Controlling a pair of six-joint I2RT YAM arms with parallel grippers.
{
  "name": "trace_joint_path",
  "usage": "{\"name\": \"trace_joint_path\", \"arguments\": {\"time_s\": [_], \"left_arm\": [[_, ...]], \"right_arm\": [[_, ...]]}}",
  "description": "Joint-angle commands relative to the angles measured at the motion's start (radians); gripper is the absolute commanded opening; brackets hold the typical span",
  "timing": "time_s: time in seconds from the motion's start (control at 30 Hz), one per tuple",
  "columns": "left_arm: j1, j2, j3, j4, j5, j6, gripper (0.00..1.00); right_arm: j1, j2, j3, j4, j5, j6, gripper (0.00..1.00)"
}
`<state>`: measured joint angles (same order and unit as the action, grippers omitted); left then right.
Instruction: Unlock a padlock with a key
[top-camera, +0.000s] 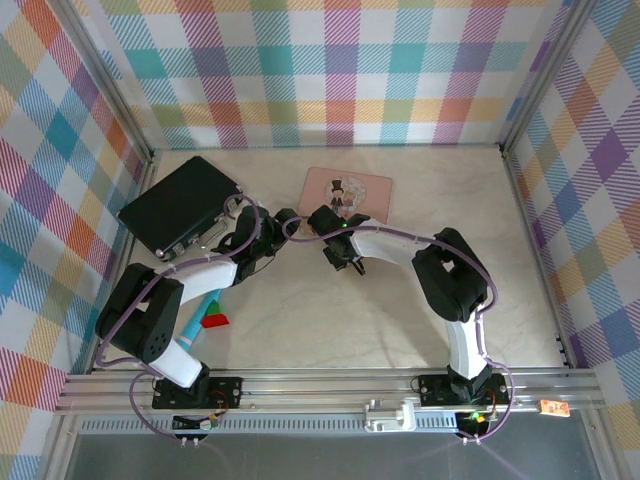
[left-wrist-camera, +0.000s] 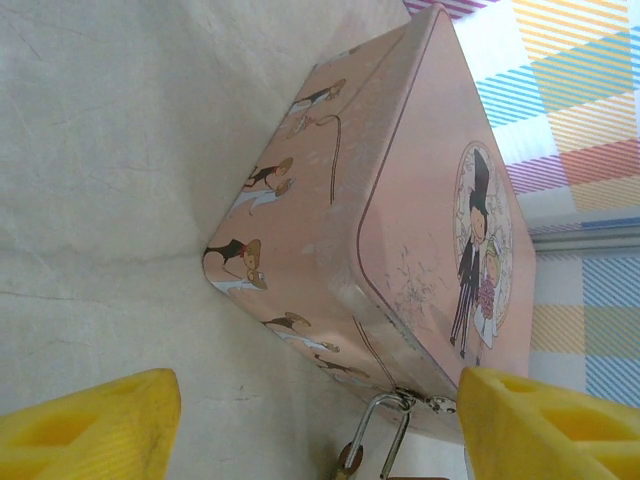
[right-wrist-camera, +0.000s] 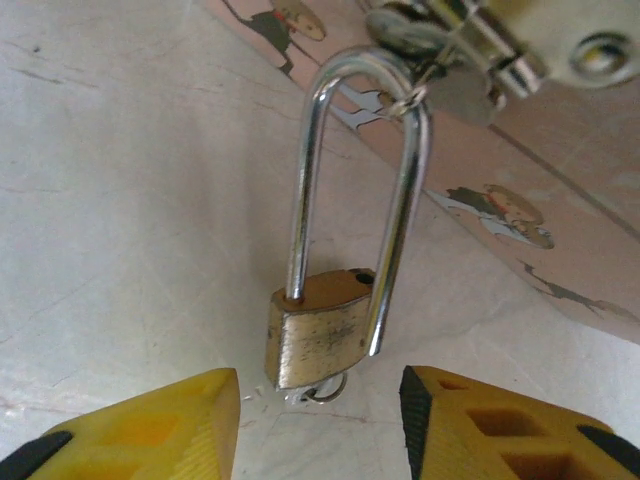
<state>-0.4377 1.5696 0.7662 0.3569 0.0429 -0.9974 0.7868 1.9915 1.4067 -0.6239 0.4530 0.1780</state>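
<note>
1. The right gripper (right-wrist-camera: 320, 415) is nearest the lens. Its yellow fingers are about half open and hold nothing, just short of the padlock.
2. The table (top-camera: 300, 330) is pale and marbled, and both arms reach to its middle.
3. The black case (top-camera: 180, 205) lies at the far left. I cannot tell what it contains.
4. The pink tin (left-wrist-camera: 420, 200) has its lid down, so its contents are hidden. The left gripper (left-wrist-camera: 320, 400) faces it, open wider and also empty.
5. The padlock (right-wrist-camera: 315, 335) hangs by its shackle (right-wrist-camera: 305, 200) from the tin's hasp (right-wrist-camera: 450, 40), with its brass body on the table. One shackle leg sits in the body and the other ends outside it, so the lock looks already sprung.
6. What looks like the key (right-wrist-camera: 326, 392) shows as a small silver loop under the body, probably seated in the keyhole.
7. Judged step: the unlocking seems done or nearly so. The next move probably calls for a narrow, careful pinch on the key or body without dragging the tin.
</note>
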Motion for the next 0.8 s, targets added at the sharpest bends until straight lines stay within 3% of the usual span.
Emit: {"name": "trace_joint_path", "arguments": {"time_s": [0.0, 0.5, 0.67, 0.77], "left_arm": [[0.017, -0.022, -0.012, -0.011, 0.006, 0.021, 0.73], [0.019, 0.018, -0.024, 0.081, 0.073, 0.027, 0.69], [0.019, 0.029, -0.035, 0.132, 0.098, 0.024, 0.66], [0.017, 0.050, -0.046, 0.208, 0.137, 0.026, 0.65]], "right_arm": [[0.005, 0.018, 0.003, 0.032, 0.032, -0.005, 0.46], [0.005, 0.055, -0.047, 0.089, 0.025, 0.011, 0.34], [0.003, 0.022, -0.072, 0.103, 0.012, 0.013, 0.17], [-0.013, -0.025, -0.077, 0.119, -0.086, -0.004, 0.09]]}}
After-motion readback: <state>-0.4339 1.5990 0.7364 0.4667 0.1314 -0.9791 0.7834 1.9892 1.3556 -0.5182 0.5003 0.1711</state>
